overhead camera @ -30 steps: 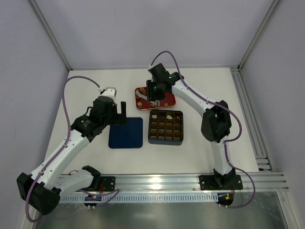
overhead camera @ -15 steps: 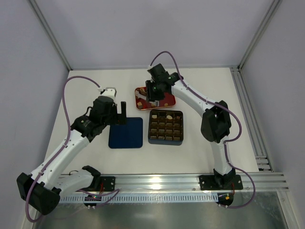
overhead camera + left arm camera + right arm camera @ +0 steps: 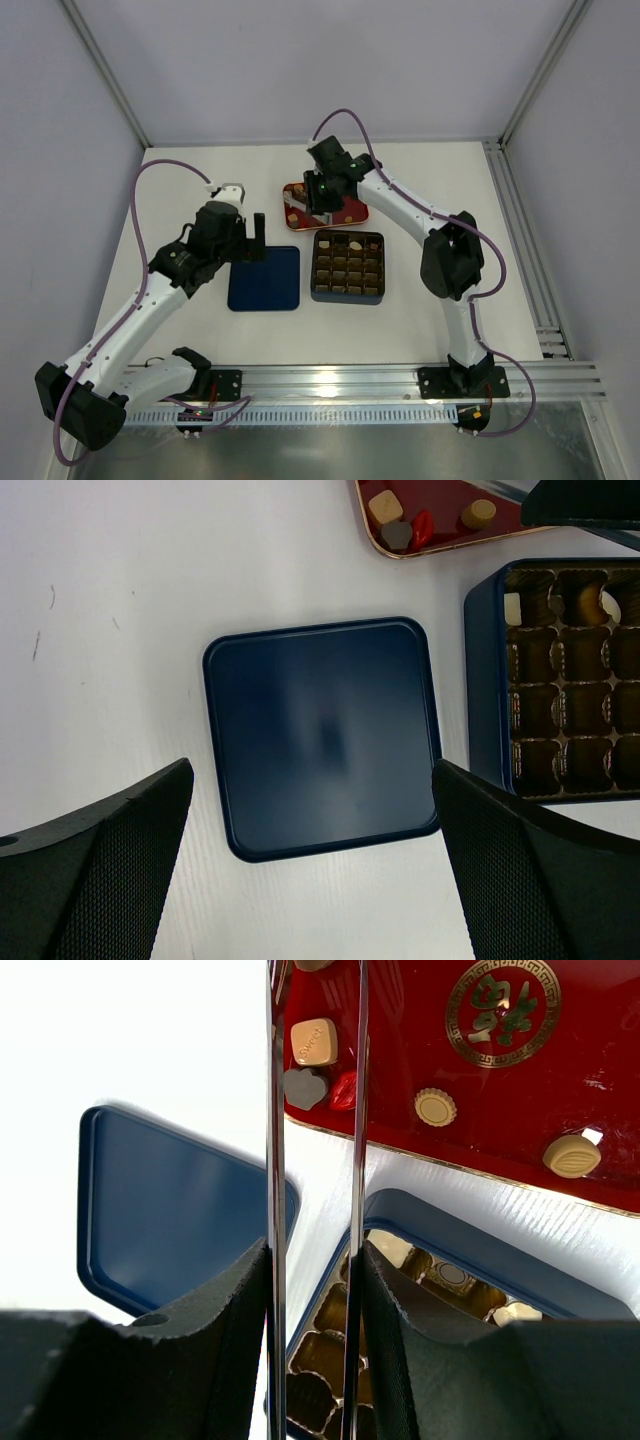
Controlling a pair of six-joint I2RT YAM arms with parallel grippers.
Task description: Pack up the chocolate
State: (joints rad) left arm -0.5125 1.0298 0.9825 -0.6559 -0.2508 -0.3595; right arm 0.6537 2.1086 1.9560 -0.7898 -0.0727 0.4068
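Picking chocolate (image 3: 314, 1042) off the red tray (image 3: 620, 1080).
The right gripper (image 3: 312, 1260) is clamping tweezers (image 3: 276, 1110), blades narrowly parted, pieces lying just ahead; the next move is probably calling for pinching one and carrying it back to the box (image 3: 480, 1240) underneath.

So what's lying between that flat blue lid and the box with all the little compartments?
Nothing: only a narrow strip of bare white table separates the blue lid and the box, seen clearest in the left wrist view.

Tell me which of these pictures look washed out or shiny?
Top external view: soft, even light, crisp. Left wrist view: the blue lid carries a hazy reflection. Right wrist view: the table is blown out white, the red tray glints.
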